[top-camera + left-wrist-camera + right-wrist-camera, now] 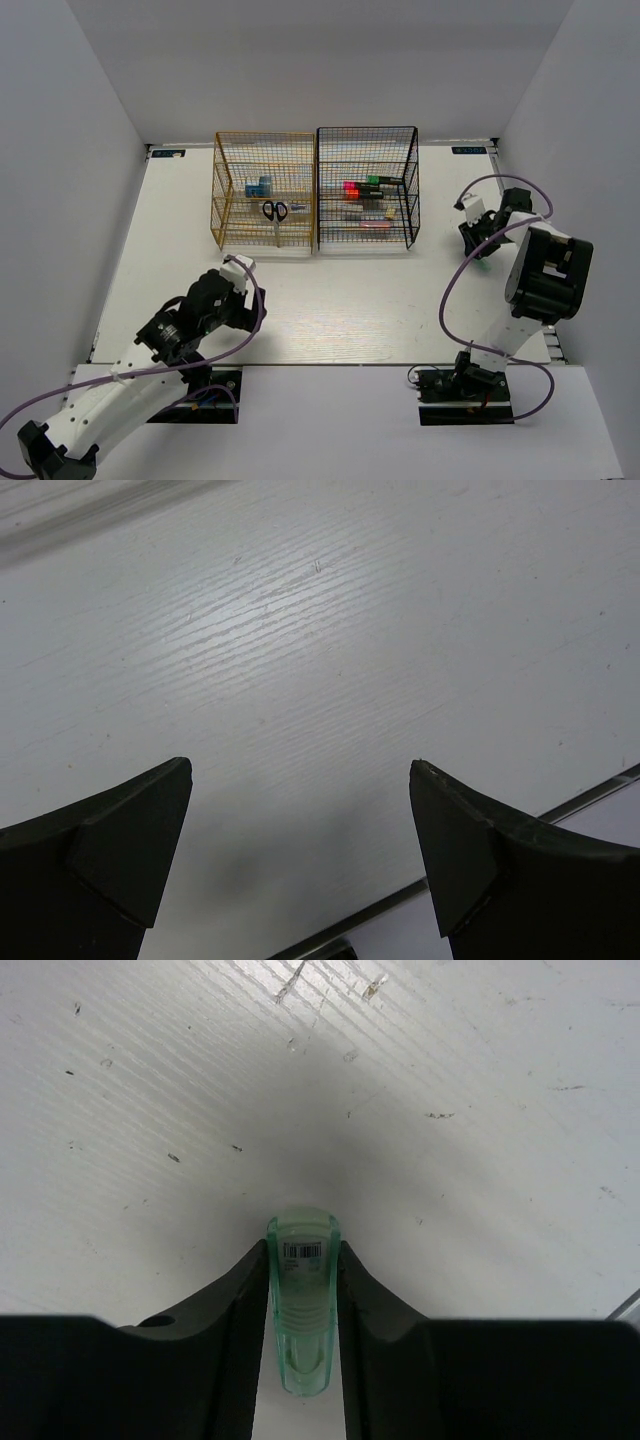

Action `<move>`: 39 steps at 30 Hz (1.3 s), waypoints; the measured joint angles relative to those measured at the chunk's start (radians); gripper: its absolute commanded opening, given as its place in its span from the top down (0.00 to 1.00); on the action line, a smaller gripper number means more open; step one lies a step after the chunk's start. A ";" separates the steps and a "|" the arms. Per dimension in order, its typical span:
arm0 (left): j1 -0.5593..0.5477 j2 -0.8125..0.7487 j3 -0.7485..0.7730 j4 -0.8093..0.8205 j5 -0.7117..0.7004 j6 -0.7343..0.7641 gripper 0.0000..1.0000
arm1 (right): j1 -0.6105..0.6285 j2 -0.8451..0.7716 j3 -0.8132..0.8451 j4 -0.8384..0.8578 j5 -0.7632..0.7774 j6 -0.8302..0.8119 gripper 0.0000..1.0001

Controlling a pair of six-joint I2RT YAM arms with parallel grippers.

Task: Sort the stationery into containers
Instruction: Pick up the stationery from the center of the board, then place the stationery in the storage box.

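The right pincer (302,1250) is narrowed onto a green piece (303,1310), with one finger pressed to each of its long sides, so I judge it gripped though not yet lifted off the table (470,1110). The relation that matters is the alignment. The piece's long axis runs straight out along the pincer's own reach, from deep between the fingers to a rounded end that pokes just past the fingertips. The squeeze therefore falls across its narrow width, and the piece should come up without twisting. It is pale translucent green and smooth, with a small white barcode label near the rounded end and a moulded inner outline toward the palm. Whether it is a cap or a whole short marker cannot be told. From above, the right pincer (477,243) has the black rack (412,195) to its left and a little farther out. The golden-yellow rack (218,195) stands beyond that, touching or just beside the black one. The black rack holds highlighters (365,187) with green and pink ends, so it looks the likelier home. The golden one holds scissors (275,211). The left pincer (300,770) gapes wide over bare table with nothing between its fingers. It sits well apart from the piece, so the right arm is plainly the nearer.
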 measured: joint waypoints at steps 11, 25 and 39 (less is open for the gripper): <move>0.000 -0.031 0.000 -0.013 -0.003 0.000 0.00 | 0.007 -0.047 -0.039 -0.003 -0.003 -0.038 1.00; 0.001 -0.058 0.000 -0.018 -0.002 0.000 0.00 | 0.145 -0.290 0.393 -0.772 -0.578 -0.313 1.00; 0.006 -0.054 0.000 0.003 0.029 0.010 0.00 | 0.480 -0.215 0.361 -0.423 -0.640 -0.166 1.00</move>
